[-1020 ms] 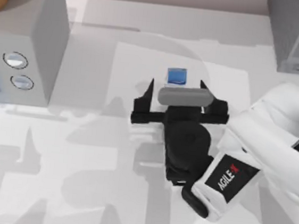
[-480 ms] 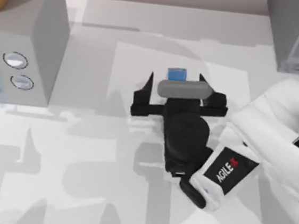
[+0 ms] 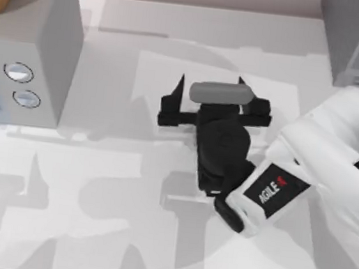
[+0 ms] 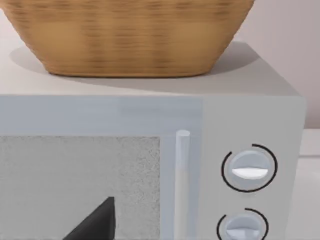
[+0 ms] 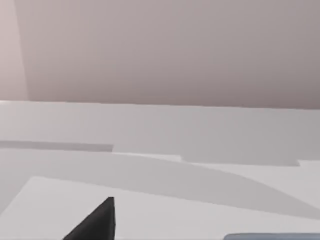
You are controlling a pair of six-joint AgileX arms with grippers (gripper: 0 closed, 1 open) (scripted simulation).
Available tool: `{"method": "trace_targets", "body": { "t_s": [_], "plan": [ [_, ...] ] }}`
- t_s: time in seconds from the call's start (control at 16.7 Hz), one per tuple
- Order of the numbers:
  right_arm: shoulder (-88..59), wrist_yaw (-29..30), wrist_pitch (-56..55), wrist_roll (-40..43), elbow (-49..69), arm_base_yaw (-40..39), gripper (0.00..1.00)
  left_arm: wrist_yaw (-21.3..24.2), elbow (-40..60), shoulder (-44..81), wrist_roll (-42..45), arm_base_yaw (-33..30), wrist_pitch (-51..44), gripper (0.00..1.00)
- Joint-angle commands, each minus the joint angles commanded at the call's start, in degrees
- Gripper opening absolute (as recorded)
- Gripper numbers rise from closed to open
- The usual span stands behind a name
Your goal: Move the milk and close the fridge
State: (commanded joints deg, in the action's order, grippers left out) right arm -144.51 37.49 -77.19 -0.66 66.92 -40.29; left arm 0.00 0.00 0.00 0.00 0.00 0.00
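Right gripper advanced, wrist now hiding milk; fingers spread.

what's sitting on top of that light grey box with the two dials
A woven basket sits on the box's top, toward its back. The basket's inside cannot be seen, nor the part of the top beneath it.

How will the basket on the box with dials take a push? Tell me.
The basket looks woven, so probably light and slightly springy. It tapers toward its base on the box's smooth top, so it may slide, perhaps tip.
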Motion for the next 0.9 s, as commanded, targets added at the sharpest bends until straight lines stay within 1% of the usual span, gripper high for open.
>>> {"method": "trace_targets", "body": {
  "t_s": [0.78,0.84,0.9],
  "plan": [
    [0.0,0.0,0.0,0.0,0.0,0.0,0.02,0.0,0.0,0.0,0.0,0.0,0.0,1.0],
    [0.0,0.0,0.0,0.0,0.0,0.0,0.0,0.0,0.0,0.0,0.0,0.0,0.0,1.0],
    [0.0,0.0,0.0,0.0,0.0,0.0,0.0,0.0,0.0,0.0,0.0,0.0,0.0,1.0]
  ]
}}
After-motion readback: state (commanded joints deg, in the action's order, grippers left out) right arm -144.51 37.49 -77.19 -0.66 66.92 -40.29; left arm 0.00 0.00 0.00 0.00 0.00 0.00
